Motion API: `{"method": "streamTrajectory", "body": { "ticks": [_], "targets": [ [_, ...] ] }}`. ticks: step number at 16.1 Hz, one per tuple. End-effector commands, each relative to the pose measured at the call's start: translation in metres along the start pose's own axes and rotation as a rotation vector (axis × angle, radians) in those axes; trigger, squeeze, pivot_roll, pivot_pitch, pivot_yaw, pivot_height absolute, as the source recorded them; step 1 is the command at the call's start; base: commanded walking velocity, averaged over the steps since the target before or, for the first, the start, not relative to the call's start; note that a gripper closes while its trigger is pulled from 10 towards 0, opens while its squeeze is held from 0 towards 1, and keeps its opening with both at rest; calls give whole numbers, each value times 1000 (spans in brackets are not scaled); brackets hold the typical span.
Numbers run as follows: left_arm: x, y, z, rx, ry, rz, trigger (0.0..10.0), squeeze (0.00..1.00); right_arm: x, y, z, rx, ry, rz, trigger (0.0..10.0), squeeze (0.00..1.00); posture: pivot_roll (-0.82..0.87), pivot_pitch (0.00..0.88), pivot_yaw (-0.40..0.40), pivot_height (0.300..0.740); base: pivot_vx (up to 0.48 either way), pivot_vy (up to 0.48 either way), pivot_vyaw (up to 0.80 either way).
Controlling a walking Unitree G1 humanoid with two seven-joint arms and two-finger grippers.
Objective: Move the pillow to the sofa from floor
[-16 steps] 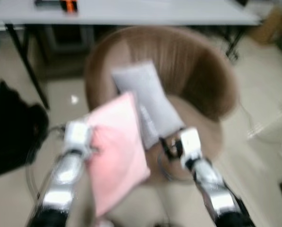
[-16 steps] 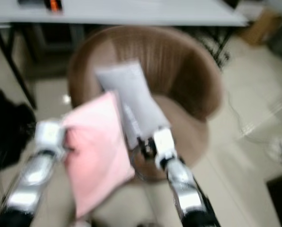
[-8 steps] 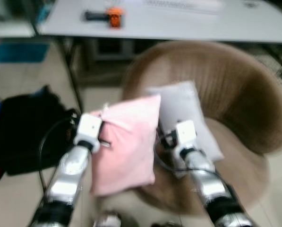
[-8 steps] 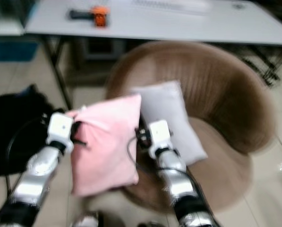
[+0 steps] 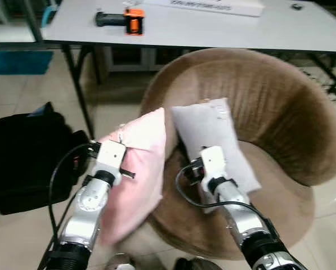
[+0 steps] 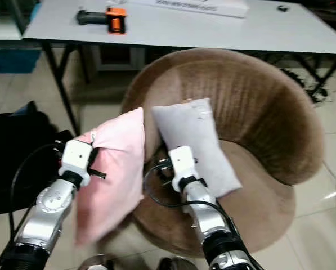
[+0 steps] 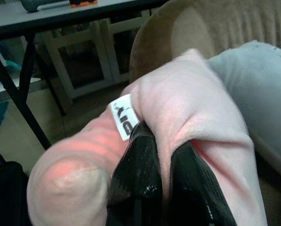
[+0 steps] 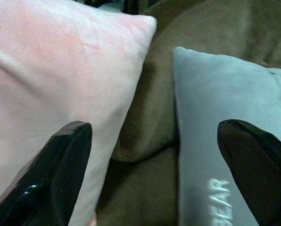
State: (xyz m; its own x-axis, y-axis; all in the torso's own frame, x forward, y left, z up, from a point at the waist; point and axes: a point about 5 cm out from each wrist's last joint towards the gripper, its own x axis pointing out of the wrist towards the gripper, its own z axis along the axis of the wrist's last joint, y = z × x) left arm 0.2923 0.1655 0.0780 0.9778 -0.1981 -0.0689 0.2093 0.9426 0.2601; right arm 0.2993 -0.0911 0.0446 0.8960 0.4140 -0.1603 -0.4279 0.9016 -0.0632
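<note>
I hold a pink pillow point(image 5: 137, 163) off the floor by its upper corner, my left gripper point(image 7: 164, 155) shut on a fold of its fabric. The pillow hangs at the left front rim of the round brown sofa chair point(image 5: 269, 95). A grey pillow point(image 5: 213, 140) leans on the chair's seat and backrest. My right gripper point(image 8: 154, 165) is open, its fingers point(image 8: 60, 160) spread wide between the pink pillow point(image 8: 60, 84) and the grey pillow point(image 8: 225, 141), holding nothing.
A white table point(image 5: 213, 25) stands behind the chair, with an orange and black tool point(image 5: 125, 18) on it. Its black leg point(image 5: 77, 84) comes down left of the chair. A black bag point(image 5: 21, 157) lies on the floor at my left.
The camera has shifted and the picture has sharpened. The pink pillow has turned more edge-on in my left gripper and hangs at the chair's left rim. My right gripper stays beside it.
</note>
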Motion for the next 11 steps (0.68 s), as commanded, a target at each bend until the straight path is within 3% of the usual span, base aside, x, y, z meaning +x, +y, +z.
{"method": "streamTrajectory", "body": {
  "ticks": [1,11],
  "targets": [
    [5,-9,9,0,-40,-33,0,0,-3,-10,-3,-8,15,-23,10000,0,134,96,-101,740,0,-480,0],
    [10,-10,7,54,-20,0,0,0,-2,-5,-6,-10,27,7,10000,0,108,98,-98,740,0,-479,0]
  ]
}}
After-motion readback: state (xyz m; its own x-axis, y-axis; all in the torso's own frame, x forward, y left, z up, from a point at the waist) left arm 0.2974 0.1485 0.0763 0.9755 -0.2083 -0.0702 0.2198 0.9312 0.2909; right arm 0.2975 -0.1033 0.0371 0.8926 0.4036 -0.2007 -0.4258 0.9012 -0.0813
